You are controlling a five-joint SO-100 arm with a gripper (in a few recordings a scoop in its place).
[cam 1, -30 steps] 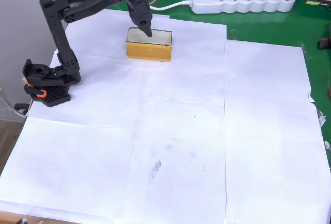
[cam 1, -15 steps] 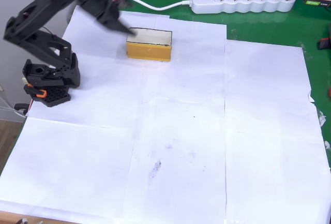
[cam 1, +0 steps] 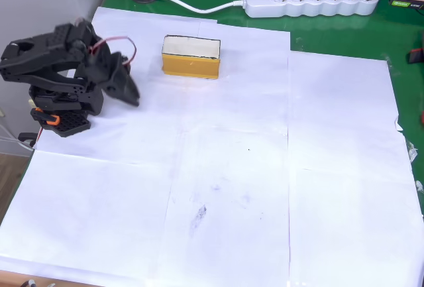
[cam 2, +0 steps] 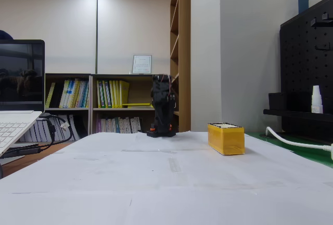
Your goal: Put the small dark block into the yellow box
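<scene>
Since a second ago, when the arm was reaching out with its gripper tip over the left end of the yellow box (cam 1: 191, 56), the arm has been folding back and is now sitting hunched over its own base at the left of the overhead view, well apart from the box. Its gripper (cam 1: 126, 85) is pointing down and to the right above the white paper (cam 1: 265, 168), with motion blur smearing its outline, so I cannot tell whether the fingers are parted or closed, nor whether anything is sitting between them. Nothing is visibly hanging from the tip.

That box is resting flat on the paper near the far edge in the overhead view, cream top facing up, orange-yellow side facing the camera. The small dark block is not making itself out anywhere on the paper or on the box top, and the top is looking plain and pale from above; whether it is lying inside is not something these views are settling.

In the fixed view, the arm (cam 2: 163, 105) is showing as a dark upright shape far back on the table, too small and shadowed for the gripper to be picked out, and the box (cam 2: 226, 139) is standing to its right, closer to the camera. A white power strip (cam 1: 308, 0) is lying on the green surface (cam 1: 344, 32) beyond the paper, its right end being cut off by a dark object.
</scene>
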